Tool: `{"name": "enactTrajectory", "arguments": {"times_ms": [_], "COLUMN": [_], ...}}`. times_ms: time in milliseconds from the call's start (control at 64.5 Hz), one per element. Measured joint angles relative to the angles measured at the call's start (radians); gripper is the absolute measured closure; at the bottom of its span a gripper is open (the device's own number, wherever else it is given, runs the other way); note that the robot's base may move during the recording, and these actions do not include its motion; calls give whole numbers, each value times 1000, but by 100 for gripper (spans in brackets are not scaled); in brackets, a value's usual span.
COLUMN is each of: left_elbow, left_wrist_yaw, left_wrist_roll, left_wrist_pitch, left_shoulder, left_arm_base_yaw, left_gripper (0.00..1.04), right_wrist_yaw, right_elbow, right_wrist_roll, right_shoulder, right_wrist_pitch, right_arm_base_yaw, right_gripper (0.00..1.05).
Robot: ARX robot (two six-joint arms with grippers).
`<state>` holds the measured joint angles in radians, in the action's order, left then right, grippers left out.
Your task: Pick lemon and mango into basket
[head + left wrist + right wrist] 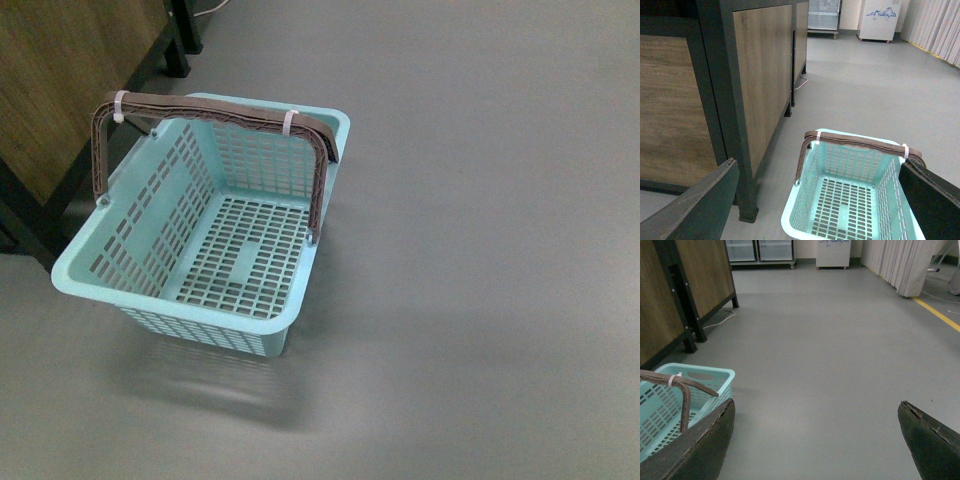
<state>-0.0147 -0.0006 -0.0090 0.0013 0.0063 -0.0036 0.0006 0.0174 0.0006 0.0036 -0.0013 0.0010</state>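
- The left tool (pixel 818 164) hung near the basket (pixel 850 161), raised above its rim, with its two dark fingers (pixel 695 205) spread wide and empty.
- The right tool (pixel 817 404) hung beside the basket, equally wide apart and empty.

A smooth grey floor (pixel 480 200) fills most of the scene; a wood-panelled cabinet (pixel 762 75) on dark metal legs (pixel 747 200) stands along its left side; a white cable (pixel 720 320) trails on the floor beside one leg; at the far wall stand glass-fronted coolers (pixel 760 250) and a white unit (pixel 832 252); pale curtains (pixel 900 265) hang to the right, near a yellow floor line (pixel 937 314).
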Motion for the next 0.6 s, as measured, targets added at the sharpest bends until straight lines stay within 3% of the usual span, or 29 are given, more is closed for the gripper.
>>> {"name": "enactTrajectory", "arguments": {"times_ms": [419, 450, 481, 512, 605], "left_elbow": [-2, -32, -118, -144, -189], "left_wrist_yaw": [-17, -112, -293, -307, -199], "left_wrist_roll": [-11, -74, -257, -340, -682], "left_wrist_pitch": [-7, -88, -261, -286, -193], "left_shoulder": [5, 41, 193, 272, 497], "left_arm_base_yaw": [-3, -31, -84, -78, -7], "left_gripper": [7, 7, 7, 7, 7], "right_wrist_yaw": [0, 0, 0, 0, 0], "right_elbow": [0, 0, 0, 0, 0], "right_wrist_roll": [0, 0, 0, 0, 0], "right_shoulder": [0, 0, 0, 0, 0], "right_wrist_pitch": [0, 0, 0, 0, 0], "right_arm_base_yaw": [0, 0, 0, 0, 0], "right_gripper": [9, 9, 9, 9, 9]}}
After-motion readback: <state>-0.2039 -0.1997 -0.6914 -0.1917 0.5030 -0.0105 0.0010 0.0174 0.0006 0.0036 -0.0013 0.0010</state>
